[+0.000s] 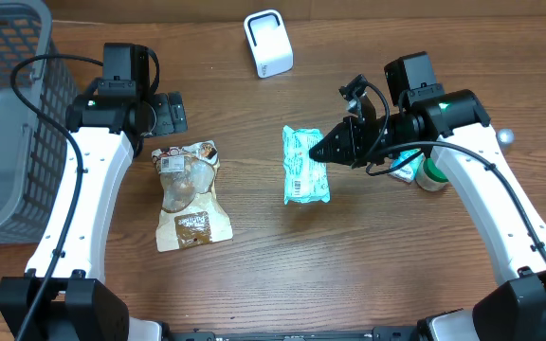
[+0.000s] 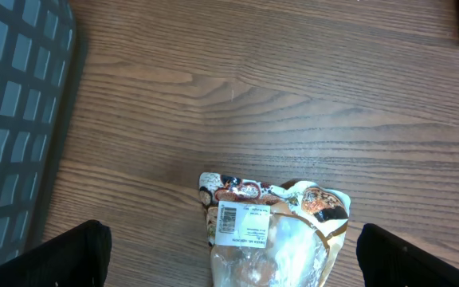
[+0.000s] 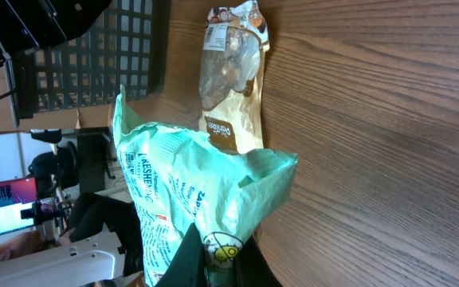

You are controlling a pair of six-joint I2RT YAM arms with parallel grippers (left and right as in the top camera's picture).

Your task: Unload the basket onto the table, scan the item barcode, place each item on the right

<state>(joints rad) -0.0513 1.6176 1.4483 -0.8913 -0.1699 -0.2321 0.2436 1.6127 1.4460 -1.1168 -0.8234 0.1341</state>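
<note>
Wooden table [image 1: 254, 275]: right end effector [image 1: 317, 152] pinches green packet [image 1: 303, 178] at its edge.

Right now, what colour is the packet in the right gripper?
The packet is mint green, clearest in the right wrist view.

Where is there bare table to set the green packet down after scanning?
Bare wood lies along the near edge below the brown pouch and green packet, and between those two and the white scanner. Crowded around the right gripper, shut on the packet, with small containers beside it.
</note>
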